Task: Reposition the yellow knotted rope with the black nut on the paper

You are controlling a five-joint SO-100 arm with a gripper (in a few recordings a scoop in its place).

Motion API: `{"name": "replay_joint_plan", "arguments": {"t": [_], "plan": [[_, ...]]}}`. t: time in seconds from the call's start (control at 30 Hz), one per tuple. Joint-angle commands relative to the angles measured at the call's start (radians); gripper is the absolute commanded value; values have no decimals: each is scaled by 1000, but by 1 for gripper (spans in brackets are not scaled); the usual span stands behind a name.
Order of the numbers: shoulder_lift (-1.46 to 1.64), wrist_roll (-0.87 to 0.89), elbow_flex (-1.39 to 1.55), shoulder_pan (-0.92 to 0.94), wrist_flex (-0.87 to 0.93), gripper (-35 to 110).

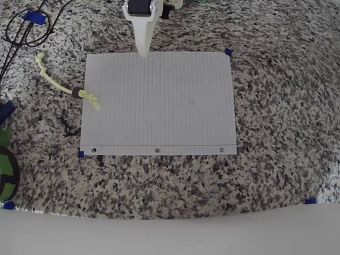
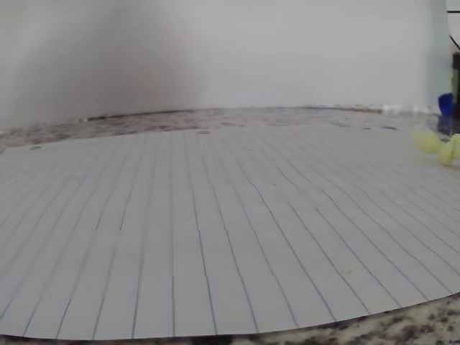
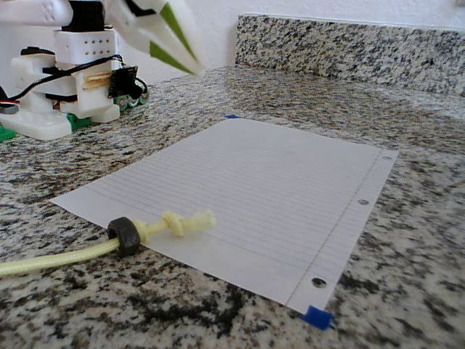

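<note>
Across lined paper (image 1: 159, 101) edge: knotted rope (image 1: 64, 85), nut (image 1: 78, 93); gripper (image 1: 143, 50) closed, empty.

The white plastic arm reaches in from the far edge of the bench, its black-and-white wrist block just inside the overhead view's top edge. The white two-finger gripper (image 1: 143, 52) tapers to a narrow tip, its fingers (image 3: 190, 54) pressed together with green inner faces showing in the fixed view. It hangs in the air, holding nothing.

Bright, even, nearly shadowless light; the wrist view is soft and curves the paper (image 2: 215, 237).
</note>
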Motion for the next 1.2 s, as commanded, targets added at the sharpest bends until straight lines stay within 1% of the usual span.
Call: {"name": "replay_joint_plan", "arguments": {"t": [0.0, 0.07, 0.2, 0.27, 0.4, 0.8, 1.07, 1.1, 1.13, 1.17], "plan": [[-169, 3, -100, 26, -61, 0], [-278, 3, -152, 51, -98, 0], [-500, 3, -276, 97, -106, 3], [-606, 3, -333, 120, -104, 0], [-782, -2, -420, 172, -114, 0], [-1147, -2, -650, 276, -71, 0], [-1379, -6, -830, 313, 12, 0], [-1399, -6, -844, 313, 23, 1], [-1414, -6, -854, 316, 26, 6], [-1425, -6, -864, 319, 29, 19]]}}
